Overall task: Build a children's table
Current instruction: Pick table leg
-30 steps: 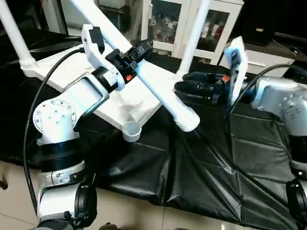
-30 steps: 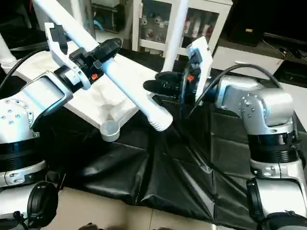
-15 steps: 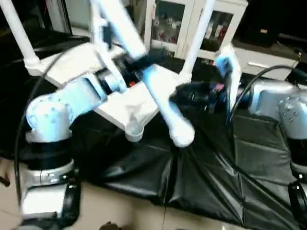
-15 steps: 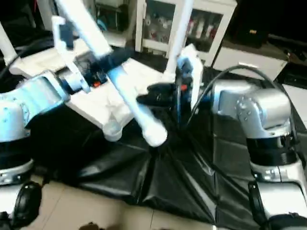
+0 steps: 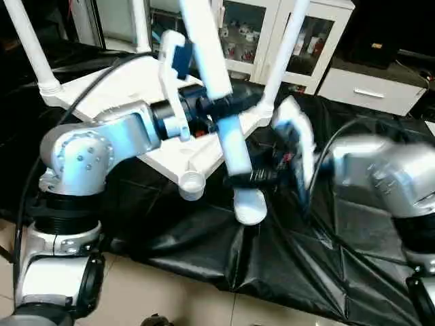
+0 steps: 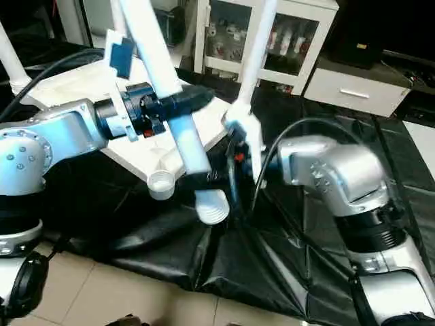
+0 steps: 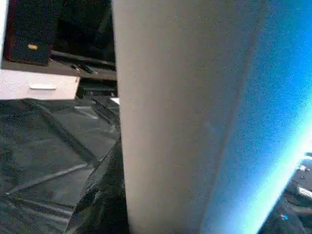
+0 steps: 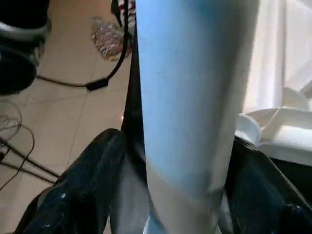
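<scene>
Currently, nearest the camera: free leg (image 5: 228, 129) held steeply, thick end low above the black cloth (image 5: 285, 265), not yet in a socket. Left gripper (image 5: 224, 109) is clamped on its mid-shaft; right gripper (image 5: 262, 178) sits at the lower shaft, blurred, so closed or apart I cannot tell. Just beyond, one empty corner socket (image 5: 192, 183) on the upturned tabletop (image 5: 122, 92). Farther back, three legs already standing: (image 5: 30, 47), (image 5: 285, 47) and (image 5: 139, 24). Judgement: fourth leg remains.
</scene>
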Robot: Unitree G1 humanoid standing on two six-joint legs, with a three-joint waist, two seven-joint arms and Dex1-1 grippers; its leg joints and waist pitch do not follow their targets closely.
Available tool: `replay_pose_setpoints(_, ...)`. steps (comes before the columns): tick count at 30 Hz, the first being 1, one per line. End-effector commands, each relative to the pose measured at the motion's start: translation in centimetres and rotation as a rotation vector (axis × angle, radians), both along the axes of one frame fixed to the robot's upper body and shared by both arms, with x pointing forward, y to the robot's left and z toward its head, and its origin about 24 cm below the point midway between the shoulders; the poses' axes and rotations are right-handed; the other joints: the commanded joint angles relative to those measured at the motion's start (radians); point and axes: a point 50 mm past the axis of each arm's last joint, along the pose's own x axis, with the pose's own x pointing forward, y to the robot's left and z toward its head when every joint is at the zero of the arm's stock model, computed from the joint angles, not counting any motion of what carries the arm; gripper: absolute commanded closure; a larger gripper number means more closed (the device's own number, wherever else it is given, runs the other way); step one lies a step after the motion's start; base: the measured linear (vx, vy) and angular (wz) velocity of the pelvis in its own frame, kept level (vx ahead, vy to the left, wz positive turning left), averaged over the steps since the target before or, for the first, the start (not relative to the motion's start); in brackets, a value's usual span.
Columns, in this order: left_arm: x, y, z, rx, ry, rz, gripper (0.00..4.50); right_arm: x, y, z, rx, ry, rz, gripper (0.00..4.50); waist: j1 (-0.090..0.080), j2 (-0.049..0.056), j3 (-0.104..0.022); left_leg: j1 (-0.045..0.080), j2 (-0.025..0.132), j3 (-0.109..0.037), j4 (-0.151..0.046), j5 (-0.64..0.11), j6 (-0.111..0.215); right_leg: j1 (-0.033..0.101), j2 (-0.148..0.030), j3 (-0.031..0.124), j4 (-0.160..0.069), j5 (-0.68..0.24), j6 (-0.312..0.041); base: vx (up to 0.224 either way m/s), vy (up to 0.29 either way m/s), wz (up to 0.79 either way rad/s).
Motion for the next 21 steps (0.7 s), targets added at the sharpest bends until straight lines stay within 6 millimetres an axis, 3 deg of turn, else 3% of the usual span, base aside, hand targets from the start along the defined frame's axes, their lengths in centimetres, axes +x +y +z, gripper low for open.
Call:
replay_pose_setpoints(1, -0.3, -0.6, 0.9, 0.015, -0.051, -0.038, 2.79, -0.1, -0.1, 0.0, -0.03, -0.03, 0.011, 1.24, 0.0, 0.008, -0.07, -0.002, 0.046, -0.008, -0.077, -0.102, -0.046, 0.061, -0.082, 0.056, -0.069, -0.261, -0.138, 0.0, 0.0, 0.0)
replay_pose_setpoints(6, -0.6, -0.9, 0.7, 0.034, -0.061, -0.076, 2.79, 0.0, 0.2, -0.6, -0.061, -0.051, 0.017, 1.24, -0.001, 0.007, -0.071, -0.003, 0.046, -0.008, -0.077, -0.1, -0.046, 0.061, -0.083, 0.056, -0.067, -0.258, -0.14, 0.0, 0.0, 0.0)
replay_pose_setpoints(21, -0.9, -1.1, 0.8, 0.051, -0.09, -0.124, 2.79, -0.1, 0.2, -1.4, -0.094, -0.04, 0.047, 2.57, -0.002, 0.007, -0.071, -0.003, 0.047, -0.008, -0.076, -0.101, -0.041, 0.062, -0.082, 0.057, -0.067, -0.252, -0.15, 0.0, 0.0, 0.0)
